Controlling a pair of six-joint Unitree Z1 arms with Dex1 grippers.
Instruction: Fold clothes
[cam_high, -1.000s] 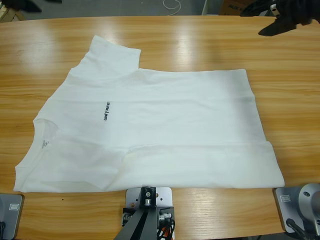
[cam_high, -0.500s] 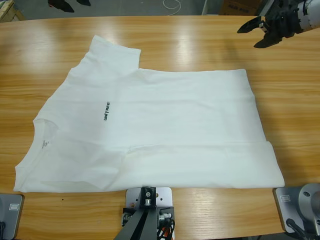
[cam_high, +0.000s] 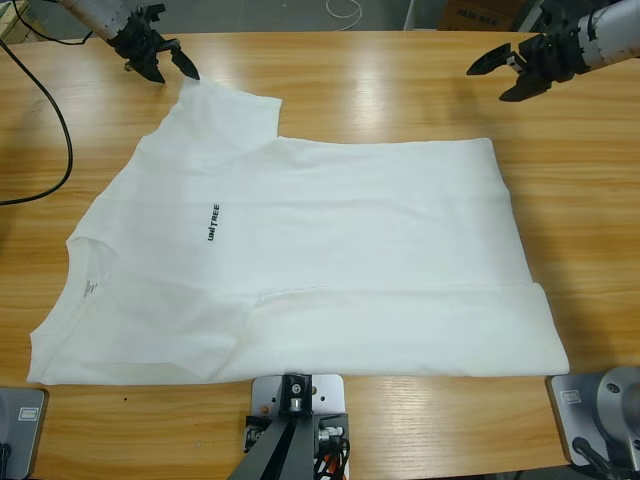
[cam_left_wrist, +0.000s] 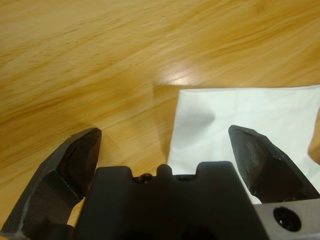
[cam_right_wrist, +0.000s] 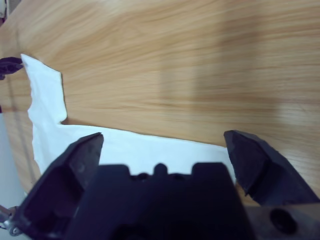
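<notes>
The clothes are a single white T-shirt lying flat on the wooden table, collar to the left and hem to the right, with a small dark print on the chest. Its near side is folded in along a crease. My left gripper is open at the far sleeve's corner. In the left wrist view the left gripper has that T-shirt corner lying between its jaws. My right gripper hangs open over bare wood beyond the hem's far corner. The right wrist view has the right gripper above the T-shirt's far edge.
A black cable loops over the table's left end. Beyond the far edge lie a white cord and a cardboard box. Bare wood surrounds the shirt on every side.
The left arm has come in from the top left and now reaches the far sleeve. The right gripper has moved left and slightly down toward the hem's far corner.
</notes>
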